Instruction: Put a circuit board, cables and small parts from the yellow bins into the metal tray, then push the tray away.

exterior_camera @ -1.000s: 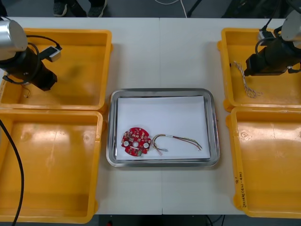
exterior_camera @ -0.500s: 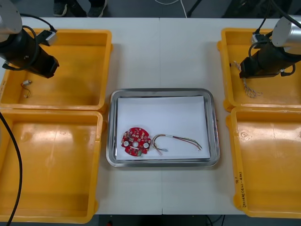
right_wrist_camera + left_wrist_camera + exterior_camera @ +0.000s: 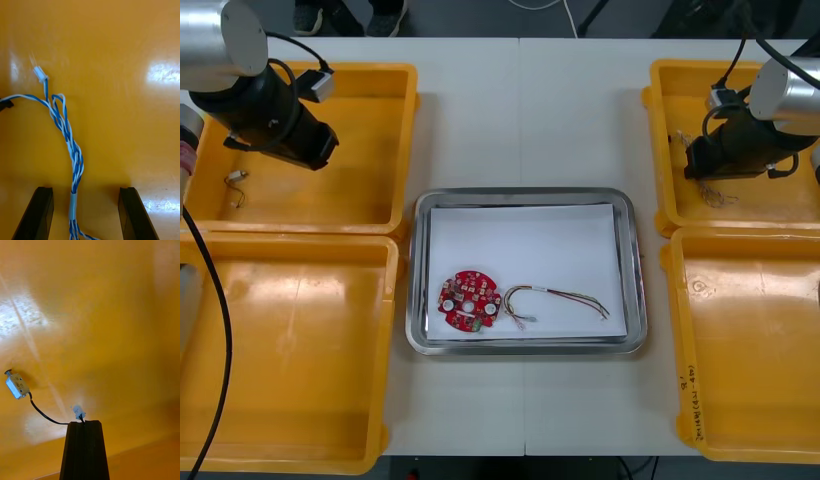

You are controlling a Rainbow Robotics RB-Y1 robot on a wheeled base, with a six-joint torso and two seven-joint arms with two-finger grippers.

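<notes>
**One gripper clamped on a cable, the other straddling one**

The right gripper sits low in the far right yellow bin, its fingers standing apart. The twisted blue and white cable lies on the bin floor and runs between them. Its white connector lies well beyond the fingertips.

The left gripper hangs over the far left yellow bin, fingers pressed together on a thin black cable right at their tips. A pale plug pokes out just past the tips. A small metal part sits at the cable's other end, off to one side.

Well away from both grippers, the metal tray holds a round red circuit board with a red and yellow cable just beside it.
</notes>
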